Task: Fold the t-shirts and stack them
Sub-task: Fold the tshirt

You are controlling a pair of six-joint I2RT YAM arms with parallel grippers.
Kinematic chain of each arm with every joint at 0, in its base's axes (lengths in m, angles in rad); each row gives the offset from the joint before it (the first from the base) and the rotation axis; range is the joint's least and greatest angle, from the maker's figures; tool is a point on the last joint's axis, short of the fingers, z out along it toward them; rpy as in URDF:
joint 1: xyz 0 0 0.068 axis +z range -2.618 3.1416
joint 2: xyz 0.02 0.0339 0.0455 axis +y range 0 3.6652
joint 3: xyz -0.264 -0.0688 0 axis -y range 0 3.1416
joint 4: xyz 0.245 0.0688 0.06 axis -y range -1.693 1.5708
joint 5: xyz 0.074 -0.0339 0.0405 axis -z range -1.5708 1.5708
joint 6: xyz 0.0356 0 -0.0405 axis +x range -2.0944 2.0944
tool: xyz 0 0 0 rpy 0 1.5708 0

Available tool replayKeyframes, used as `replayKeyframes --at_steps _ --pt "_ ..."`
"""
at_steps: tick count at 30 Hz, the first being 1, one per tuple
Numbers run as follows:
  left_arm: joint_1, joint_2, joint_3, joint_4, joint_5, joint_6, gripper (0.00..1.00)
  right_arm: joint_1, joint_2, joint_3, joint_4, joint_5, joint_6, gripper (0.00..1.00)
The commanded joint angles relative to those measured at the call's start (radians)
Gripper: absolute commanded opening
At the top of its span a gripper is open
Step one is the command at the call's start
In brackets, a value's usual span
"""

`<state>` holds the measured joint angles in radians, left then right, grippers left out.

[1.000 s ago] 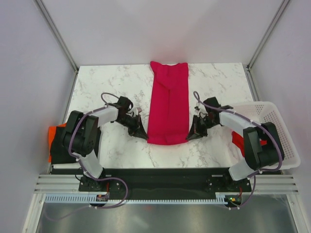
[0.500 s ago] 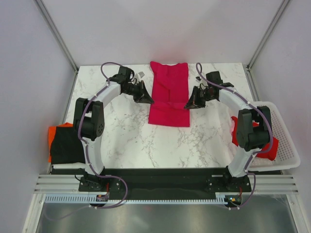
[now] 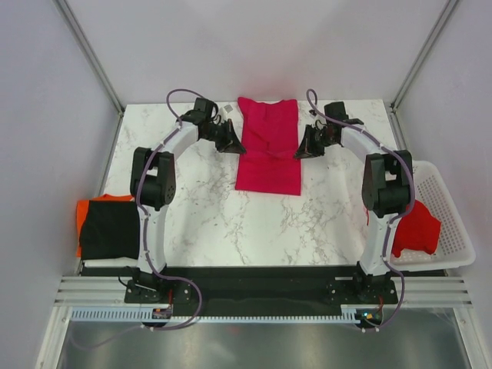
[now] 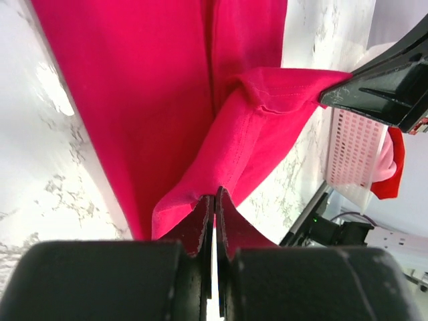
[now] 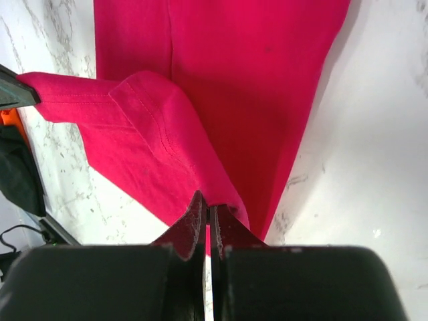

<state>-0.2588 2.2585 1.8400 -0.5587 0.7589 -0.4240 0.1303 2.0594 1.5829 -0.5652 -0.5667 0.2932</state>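
Clamped on one hem corner of the crimson-pink t-shirt (image 3: pixel 267 127) at the left pincer (image 4: pixel 214 200), and clamped likewise on the opposite corner at the right pincer (image 5: pixel 207 210), with only a thin lip of cloth caught between the jaws in each wrist view. Stretched between the two, raised off the layer beneath and doubled back over it, roughly midway along the shirt. Spread lengthwise on the marble surface (image 3: pixel 200 215), fold crease near, collar end at the far edge.

Could slip out of so shallow a bite if pulled wider apart. Could land crooked if carried farther on one side than the other, putting hem and collar edge out of line. Might drag or ruck the lower layer if dropped too low while travelling. Might sag and crease down the middle if brought closer together. Might fall short of the far end if let go early.

Well clear of all this: black t-shirt (image 3: pixel 111 231) over orange t-shirt (image 3: pixel 86 211) at the near left, red t-shirt (image 3: pixel 415 227) in the white basket (image 3: pixel 455 231) at the near right.
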Motion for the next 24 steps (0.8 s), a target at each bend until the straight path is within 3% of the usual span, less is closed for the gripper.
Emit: replayKeyframes --at_steps 1,11,14,16,17,19,24 --pt "0.004 0.019 0.059 0.025 -0.035 0.057 0.02 -0.003 0.044 0.092 0.019 0.018 -0.039 0.00" --pt "0.004 0.036 0.062 0.019 -0.104 0.064 0.03 0.003 0.122 0.147 0.013 0.045 -0.060 0.04" --pt "0.003 0.030 0.061 0.013 -0.128 0.057 0.28 0.002 0.116 0.164 0.013 0.059 -0.057 0.32" --pt "0.004 0.012 0.056 -0.012 -0.168 0.065 0.38 -0.003 0.096 0.178 0.004 0.070 -0.072 0.52" --pt "0.004 -0.026 0.047 -0.044 -0.185 0.076 0.46 -0.008 0.067 0.184 -0.002 0.073 -0.075 0.53" --pt "0.016 -0.072 -0.011 -0.070 -0.240 0.094 0.53 -0.033 0.030 0.171 -0.021 0.077 -0.081 0.56" --pt "0.047 -0.212 -0.194 -0.092 -0.166 0.074 0.57 -0.073 -0.100 -0.024 -0.073 0.045 -0.068 0.58"
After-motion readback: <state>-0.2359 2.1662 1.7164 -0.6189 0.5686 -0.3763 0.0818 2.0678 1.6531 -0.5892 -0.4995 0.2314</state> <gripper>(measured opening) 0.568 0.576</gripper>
